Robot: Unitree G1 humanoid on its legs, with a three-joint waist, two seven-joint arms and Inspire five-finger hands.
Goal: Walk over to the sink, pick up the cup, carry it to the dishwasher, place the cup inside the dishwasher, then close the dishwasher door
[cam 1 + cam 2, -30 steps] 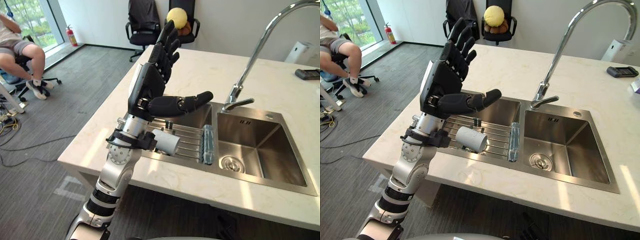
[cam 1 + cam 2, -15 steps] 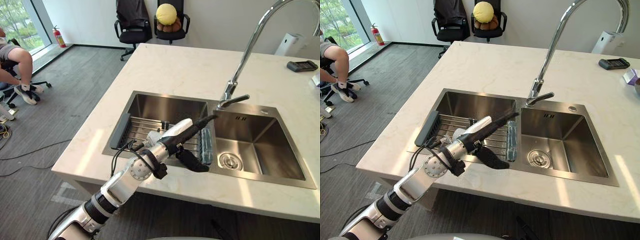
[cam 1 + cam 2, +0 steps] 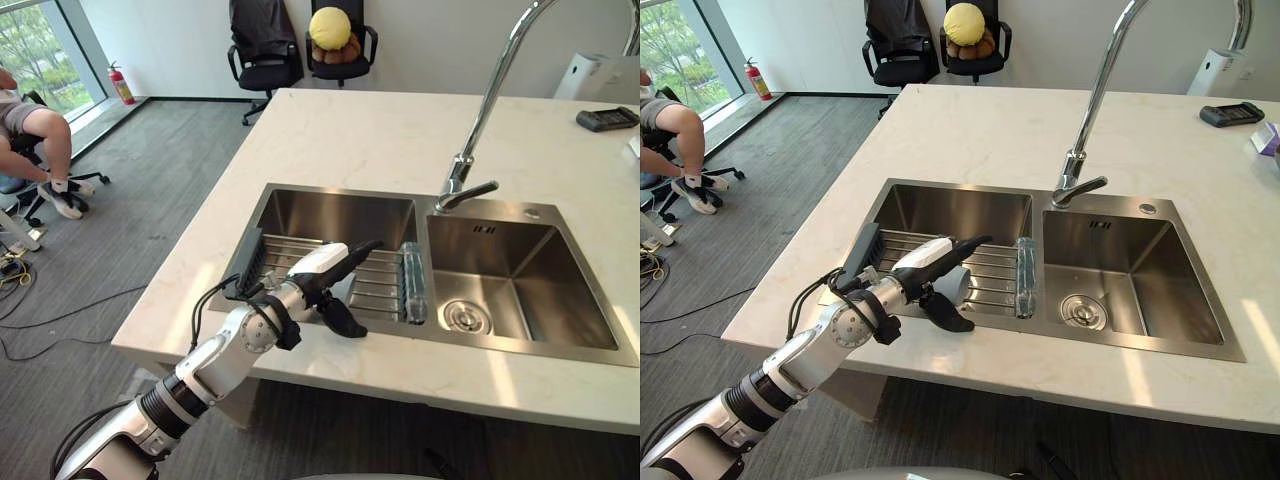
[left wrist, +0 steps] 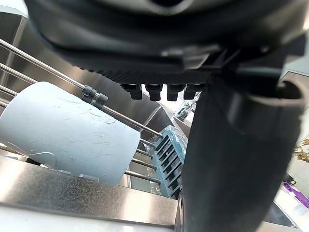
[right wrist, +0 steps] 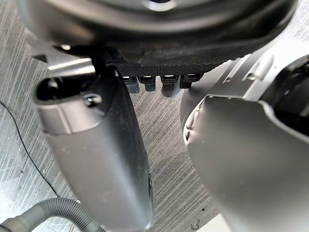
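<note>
A pale grey cup point(image 3: 953, 284) lies on its side on the wire rack point(image 3: 385, 285) in the sink's left basin point(image 3: 340, 215). In the left wrist view the cup point(image 4: 67, 135) rests on the rack wires just past my hand. My left hand point(image 3: 320, 272) hovers over the cup with its fingers straight, pointing toward the faucet side. Its thumb point(image 3: 341, 319) hangs down by the basin's front rim, and the cup sits in the gap between thumb and fingers, ungripped. My right hand point(image 5: 96, 145) hangs over the grey floor, relaxed and empty.
A tall chrome faucet point(image 3: 480, 120) rises behind the divider between the two basins. A film-wrapped blue plastic end piece ends the rack. A black device point(image 3: 612, 118) lies on the far counter. A seated person point(image 3: 40, 125) and office chairs point(image 3: 268, 50) stand beyond the island.
My left hand dropped from upright above the counter to flat over the rack, then drew back leftward so that its thumb and fingers bracket the cup. The camera has shifted slightly.
</note>
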